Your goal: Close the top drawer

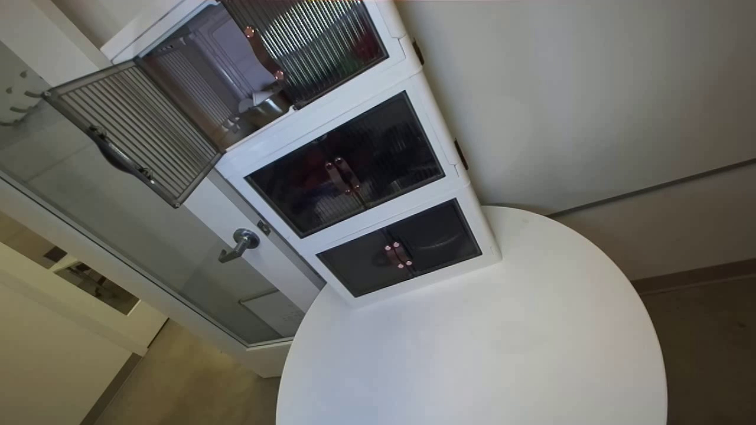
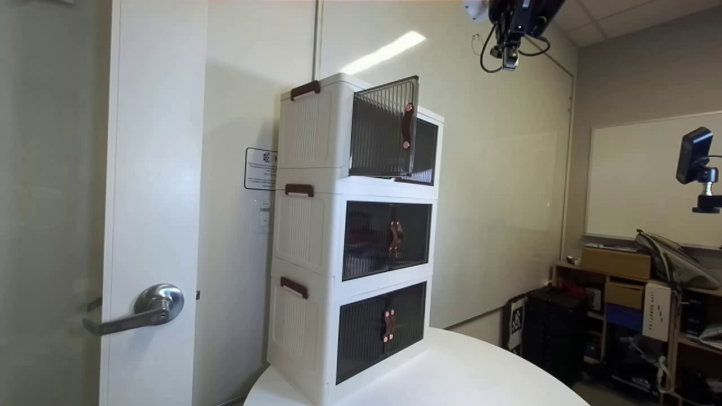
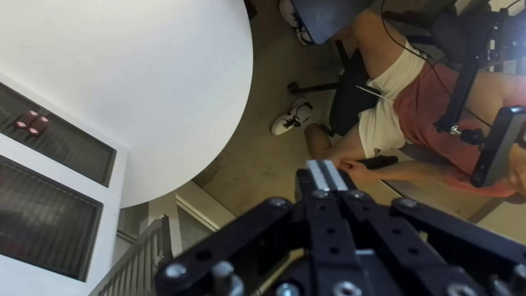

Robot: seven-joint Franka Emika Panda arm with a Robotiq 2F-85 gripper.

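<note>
Your gripper (image 3: 327, 174) hangs high to the right, pressed together with nothing between, well apart from the stack (image 2: 333, 237). The top drawer (image 2: 338, 135) crowns that stack, and there's your job: its right door (image 1: 319, 47) sits flush, its left door (image 1: 133, 130) stands swung wide. Half done, I'd judge; pushing that left door home is what's left. A bowl (image 1: 269, 111) sits just inside, seemingly clear of the closing line. Open air lies between you and the door's free edge; you'll probably need to round it to the outer face. Mind the table (image 3: 164, 90) below and the seated person (image 3: 419, 107) beyond its rim.
</note>
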